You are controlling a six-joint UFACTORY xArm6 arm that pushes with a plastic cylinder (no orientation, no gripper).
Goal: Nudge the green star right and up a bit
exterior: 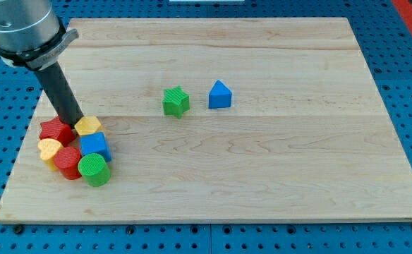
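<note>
The green star (176, 101) lies on the wooden board (262, 162), left of centre and a little toward the view's top. A blue triangular block (220, 94) sits just to its right, a small gap between them. My tip (73, 121) is far to the left of the star, down at the top edge of a cluster of blocks, between the red star (56, 130) and a yellow block (88, 125).
The cluster at the view's lower left also holds a blue cube (94, 146), a yellow heart-like block (49, 149), a red cylinder (68, 162) and a green cylinder (94, 169). The board's left edge is close by.
</note>
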